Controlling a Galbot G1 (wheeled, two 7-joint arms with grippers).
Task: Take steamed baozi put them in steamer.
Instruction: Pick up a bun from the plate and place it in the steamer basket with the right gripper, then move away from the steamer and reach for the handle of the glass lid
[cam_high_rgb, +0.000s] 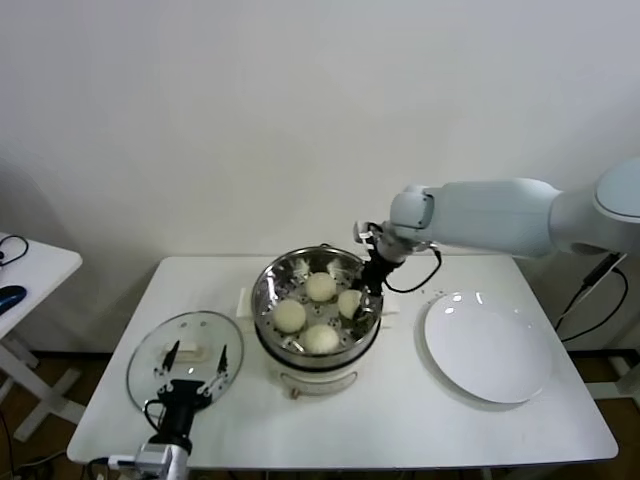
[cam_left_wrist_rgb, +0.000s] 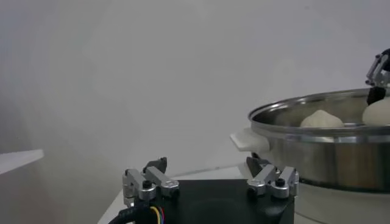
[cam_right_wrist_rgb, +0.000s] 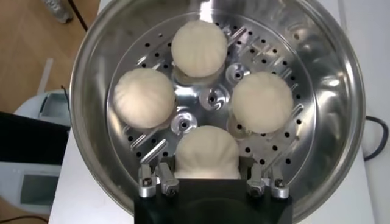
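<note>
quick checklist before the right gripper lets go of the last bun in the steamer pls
1. Fourth small cream-white dough bun sits between the right gripper fingers, low over the perforated floor: ok.
2. Bun resting on the floor, not hanging: cannot tell.
3. Other three buns lie apart from the held one, leaving room: ok.
4. Round shiny steel steamer pot stands upright on its cream-white base: ok.
5. Flat white plate holds no buns, so none are left to fetch: ok.
6. Left gripper is open over the round glass lid, away from the pot: ok.
</note>
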